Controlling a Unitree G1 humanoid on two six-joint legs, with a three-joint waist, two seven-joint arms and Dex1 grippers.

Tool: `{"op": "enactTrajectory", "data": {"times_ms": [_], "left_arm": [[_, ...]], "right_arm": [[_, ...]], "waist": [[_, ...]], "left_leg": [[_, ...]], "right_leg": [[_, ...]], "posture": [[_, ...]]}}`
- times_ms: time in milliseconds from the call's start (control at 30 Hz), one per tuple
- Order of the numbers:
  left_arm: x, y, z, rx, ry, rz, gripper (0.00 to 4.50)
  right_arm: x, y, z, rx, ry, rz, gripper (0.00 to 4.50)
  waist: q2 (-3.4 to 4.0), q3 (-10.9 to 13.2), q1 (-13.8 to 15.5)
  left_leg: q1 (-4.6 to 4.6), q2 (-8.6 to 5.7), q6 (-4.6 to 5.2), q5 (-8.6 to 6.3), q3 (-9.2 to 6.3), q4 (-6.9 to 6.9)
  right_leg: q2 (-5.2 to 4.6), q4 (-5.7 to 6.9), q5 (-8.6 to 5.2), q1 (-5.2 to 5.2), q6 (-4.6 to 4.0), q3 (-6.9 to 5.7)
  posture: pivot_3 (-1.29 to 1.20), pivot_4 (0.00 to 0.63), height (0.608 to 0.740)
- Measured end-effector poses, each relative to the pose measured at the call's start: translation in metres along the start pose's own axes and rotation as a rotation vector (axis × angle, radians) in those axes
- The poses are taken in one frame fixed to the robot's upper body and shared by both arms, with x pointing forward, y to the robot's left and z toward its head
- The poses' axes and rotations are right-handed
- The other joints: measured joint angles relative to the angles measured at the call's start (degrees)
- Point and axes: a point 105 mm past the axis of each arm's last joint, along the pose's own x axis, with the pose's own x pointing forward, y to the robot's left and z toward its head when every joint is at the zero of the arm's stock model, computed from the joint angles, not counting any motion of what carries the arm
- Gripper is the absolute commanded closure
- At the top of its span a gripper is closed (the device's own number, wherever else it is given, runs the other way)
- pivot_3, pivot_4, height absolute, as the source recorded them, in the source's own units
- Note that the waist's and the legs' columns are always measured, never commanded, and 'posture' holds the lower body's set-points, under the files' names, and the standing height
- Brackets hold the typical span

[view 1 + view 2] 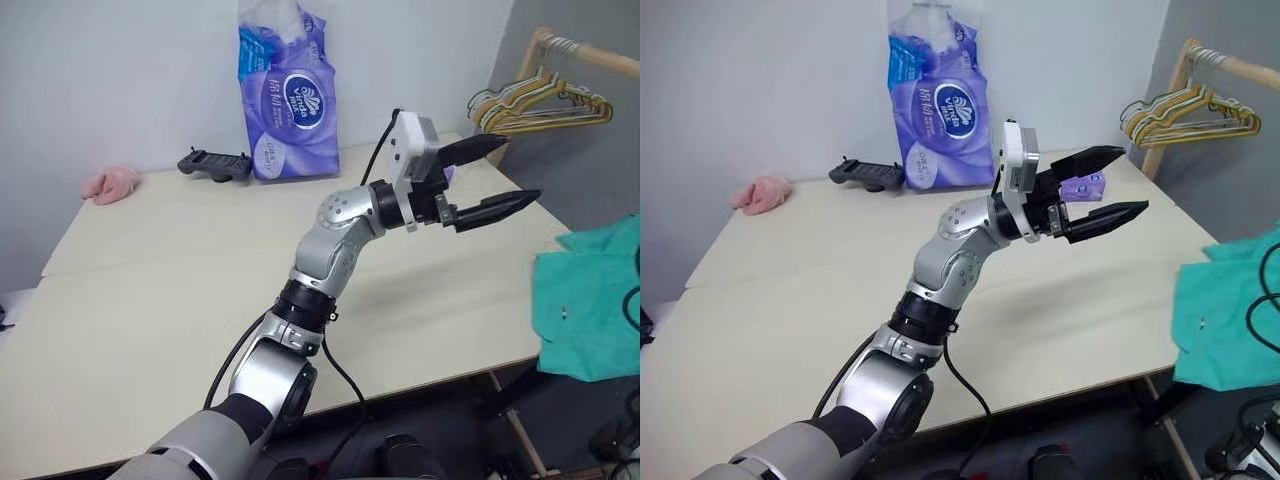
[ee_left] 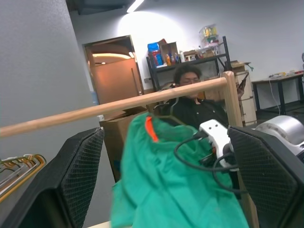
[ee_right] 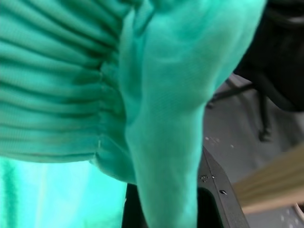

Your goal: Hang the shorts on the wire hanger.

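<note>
The teal-green shorts (image 1: 592,305) hang in the air just past the table's right edge. In the left wrist view they drape below a wooden rod, with the orange drawstring (image 2: 151,129) near their top. A thin dark wire (image 2: 167,113) peeks above them, apparently the wire hanger; cloth hides the rest. My right gripper is buried in the gathered waistband (image 3: 57,95), with one black finger (image 3: 216,202) showing under the cloth, and it is shut on the shorts. My left gripper (image 1: 520,170) stands open and empty above the table, pointing right toward the shorts and well short of them.
A bunch of pale green and gold hangers (image 1: 540,100) hangs on the wooden rack (image 1: 600,55) at the back right. On the cream table (image 1: 180,280) lie a purple tissue pack (image 1: 290,90), a black controller (image 1: 213,163), a pink cloth (image 1: 110,183) and a small purple item (image 1: 1083,187). A person (image 2: 190,90) sits behind the rack.
</note>
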Motion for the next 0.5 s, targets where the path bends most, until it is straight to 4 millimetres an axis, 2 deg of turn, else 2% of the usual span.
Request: {"op": "enactTrajectory", "data": {"times_ms": [167,333,500], "left_arm": [[0.002,0.001,-0.025,-0.007,0.093,0.031,0.03],[0.007,0.001,-0.044,0.023,0.17,0.056,0.03],[0.013,0.001,-0.046,0.056,0.193,0.07,0.03]], "right_arm": [[0.006,-0.027,0.014,0.043,-0.026,-0.111,4.5],[0.011,-0.035,0.011,0.082,0.005,-0.164,4.5],[0.017,-0.036,0.013,0.134,0.04,-0.176,4.5]], "waist": [[0.09,-0.06,-0.36],[0.17,-0.11,-0.85],[0.27,-0.17,-1.19]], "left_leg": [[0.05,-0.03,0.06,-0.04,0.1,-0.02],[0.07,-0.05,0.14,-0.08,0.16,-0.04],[0.09,-0.08,0.25,-0.15,0.26,-0.05]], "right_leg": [[0.0,-0.03,-0.16,0.02,0.27,0.12],[-0.01,-0.05,-0.2,0.02,0.33,0.21],[-0.02,-0.08,-0.23,0.02,0.38,0.33]], "posture": [[-0.27,0.013,0.74],[-0.27,0.01,0.74],[-0.27,0.007,0.74]]}}
